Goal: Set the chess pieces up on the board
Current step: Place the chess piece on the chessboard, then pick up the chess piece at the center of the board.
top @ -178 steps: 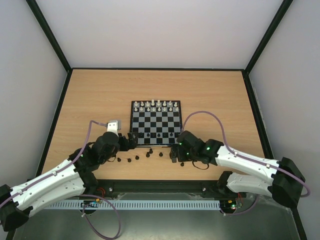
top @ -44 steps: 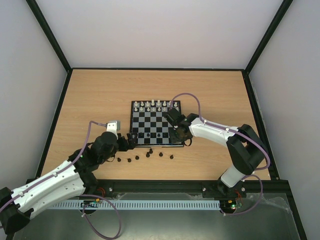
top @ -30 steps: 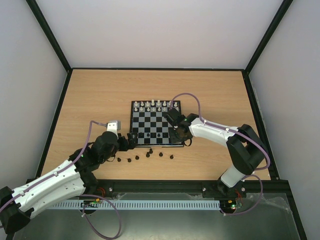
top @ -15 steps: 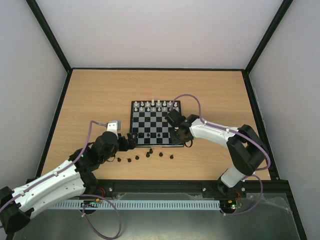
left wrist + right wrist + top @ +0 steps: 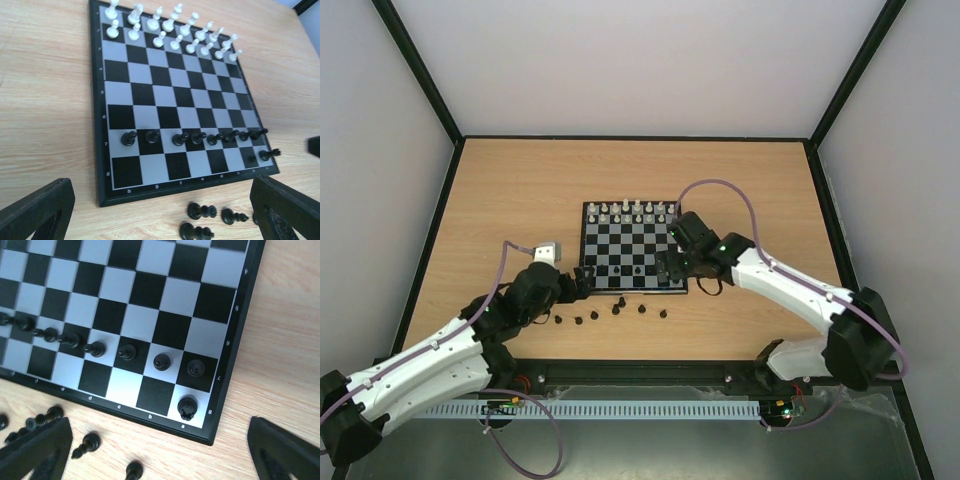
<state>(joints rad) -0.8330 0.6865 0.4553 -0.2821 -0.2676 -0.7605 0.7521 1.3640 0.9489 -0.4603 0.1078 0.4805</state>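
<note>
- Two claws sit low at the near corners of the chessboard (image 5: 632, 240) in the top view: the left claw (image 5: 583, 281) at its 7 o'clock corner, the right claw (image 5: 669, 270) at its 5 o'clock corner.
- The board lies flat mid-desk (image 5: 520, 190), with white pieces (image 5: 630, 210) in two rows along its 12 o'clock edge and a row of black pawns (image 5: 630, 269) toward 6 o'clock.
- Some seven loose black pieces (image 5: 617, 310) are scattered on the wood just off the board's 6 o'clock edge, between the two claws.
- In the left wrist view the left claw (image 5: 160, 212) is spread wide and grips nothing, with one finger in each lower corner.
- Above it the chessboard (image 5: 165, 95) runs toward 12 o'clock, with eight black pawns (image 5: 180, 138) on the second row from the near edge.
- A black rook (image 5: 269, 153) stands alone on the 4 o'clock corner square, and three loose black pieces (image 5: 202, 211) lie off the edge at 6 o'clock.
- In the right wrist view the right claw (image 5: 160, 447) is spread wide, with nothing between its fingers (image 5: 35, 450).
- The black rook (image 5: 187, 407) stands upright on the corner square, clear of both fingers, with the pawn row (image 5: 127, 352) trailing toward 10 o'clock.
- A few loose black pieces (image 5: 85, 445) lie on the desk at 7 o'clock.
</note>
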